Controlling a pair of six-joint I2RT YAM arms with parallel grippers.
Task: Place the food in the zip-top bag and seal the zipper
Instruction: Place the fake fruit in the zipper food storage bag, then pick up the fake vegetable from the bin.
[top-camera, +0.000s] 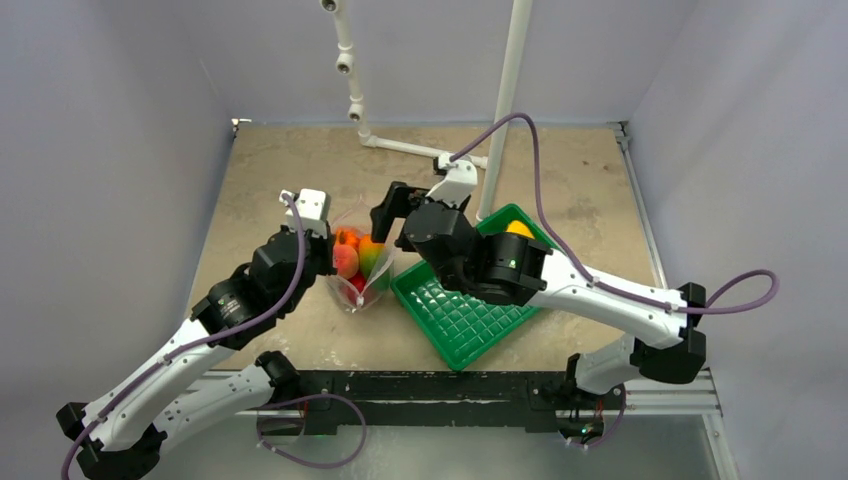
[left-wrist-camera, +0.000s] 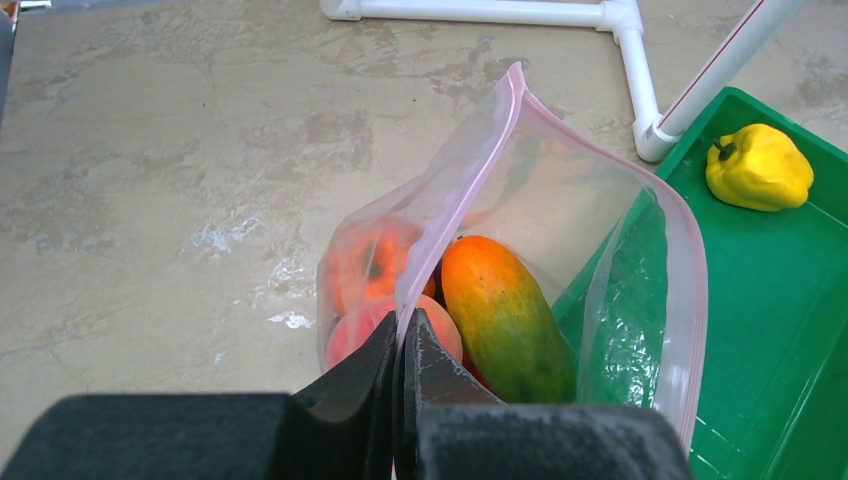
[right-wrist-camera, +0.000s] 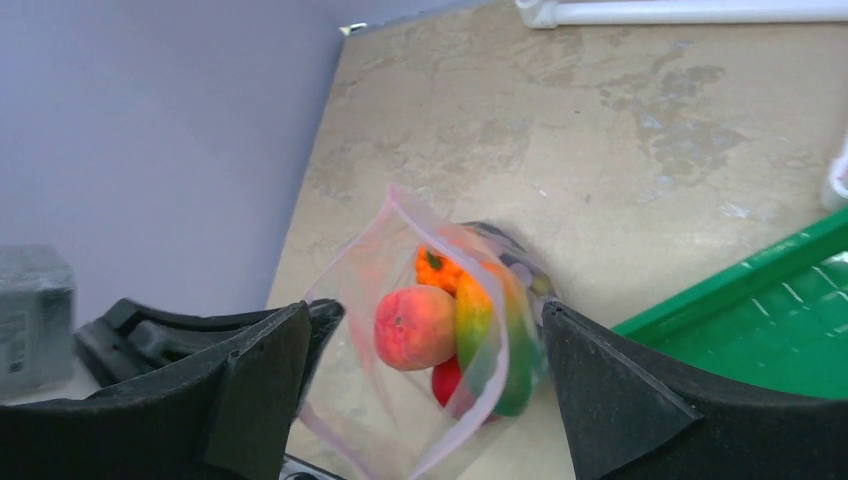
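Note:
The clear zip-top bag (top-camera: 360, 268) stands on the table left of the green tray, mouth up and gaping. My left gripper (left-wrist-camera: 405, 325) is shut on the near edge of its mouth, pinching the pale pink zipper (left-wrist-camera: 470, 165). Food lies inside the bag: a green-orange mango (left-wrist-camera: 505, 315), a peach (right-wrist-camera: 415, 325), an orange fruit (right-wrist-camera: 440, 268) and a red tomato (right-wrist-camera: 448, 380). My right gripper (right-wrist-camera: 435, 310) hovers open right above the bag's mouth with nothing between its fingers. A yellow pepper (left-wrist-camera: 758, 167) lies in the tray's far corner.
The green ribbed tray (top-camera: 470, 320) sits right beside the bag, touching its right side. A white pipe frame (top-camera: 505, 100) rises behind the tray, and its base pipe (left-wrist-camera: 630, 60) runs along the table. Grey walls close in both sides.

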